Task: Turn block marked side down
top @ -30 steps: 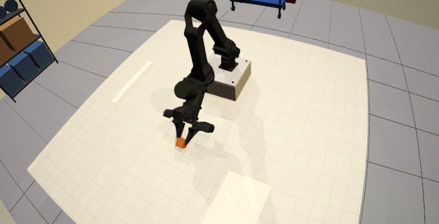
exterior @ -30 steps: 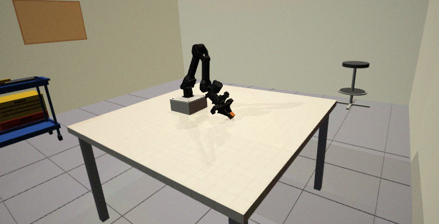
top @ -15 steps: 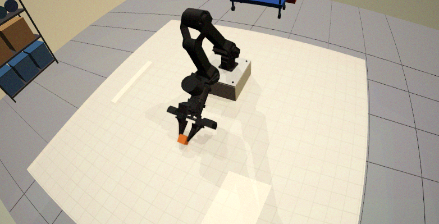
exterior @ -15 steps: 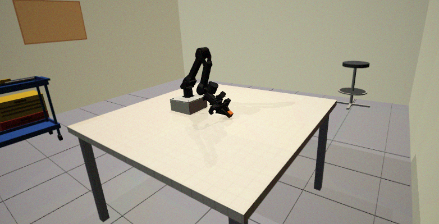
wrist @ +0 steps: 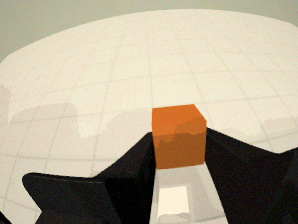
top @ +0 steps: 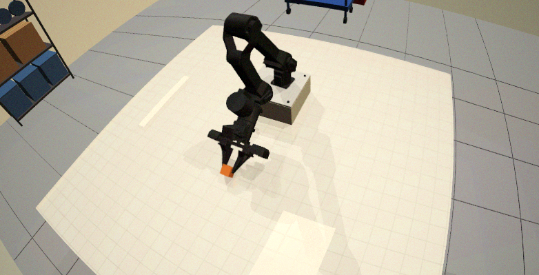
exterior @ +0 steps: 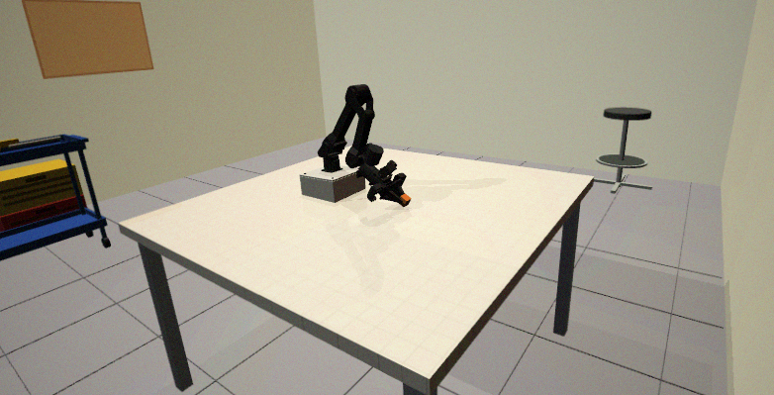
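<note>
Centrally, the black hand point(top: 228, 168) is closed on the orange block point(top: 226, 170), its two fingers pressed against opposite sides of the cube at a partly open spacing. Block and fingertips sit low over the white table point(top: 376, 141), in front of the arm's grey base point(top: 290, 103); contact with the surface cannot be judged. No marking shows on the block's point(wrist: 178, 135) visible faces in the wrist view.

End effector point(top: 229, 170) clamped, arm folded low
</note>
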